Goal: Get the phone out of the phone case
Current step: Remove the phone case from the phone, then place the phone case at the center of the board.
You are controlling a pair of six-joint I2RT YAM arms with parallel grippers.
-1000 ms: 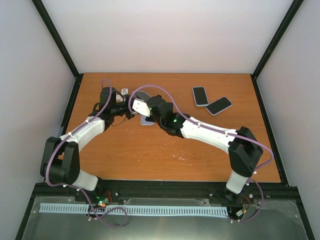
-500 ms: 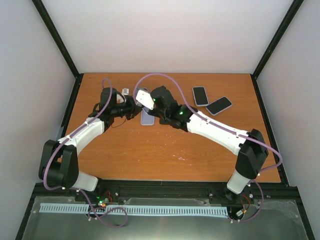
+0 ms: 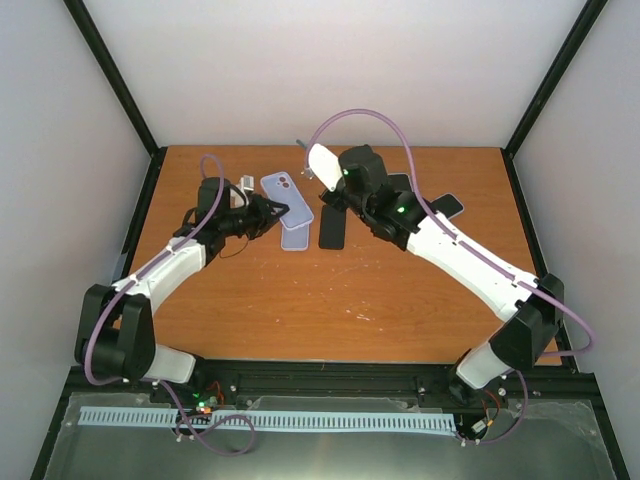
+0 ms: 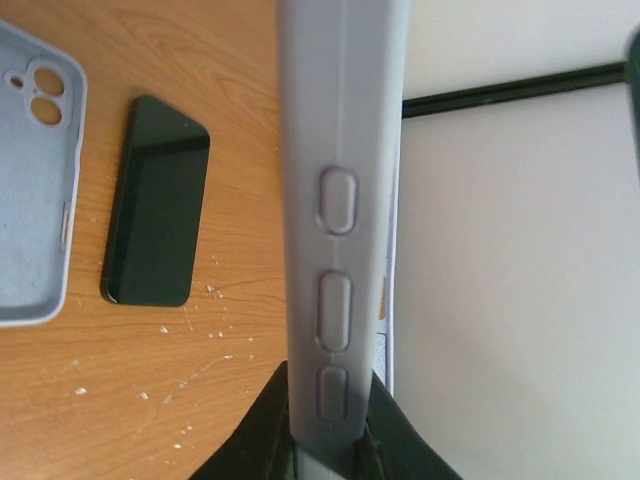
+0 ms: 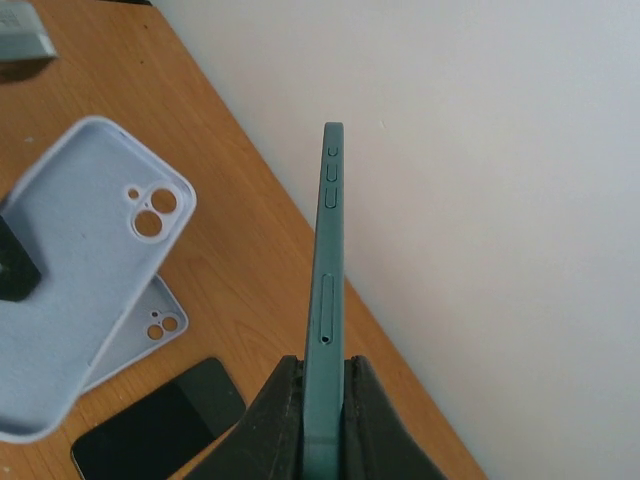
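While the L gripper [image 4: 330,420] is clamped on the edge of the empty light-blue phone case [image 4: 340,150], the R gripper [image 5: 322,375] just right of it pinches the dark phone [image 5: 328,250] edge-on, both above the far-centre surface [image 3: 300,300]. Below lie a second case [image 3: 296,238] & a black phone [image 3: 332,230], close but apart.

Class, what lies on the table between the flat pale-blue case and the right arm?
A black phone, lying flat beside that case; the top view shows it best.
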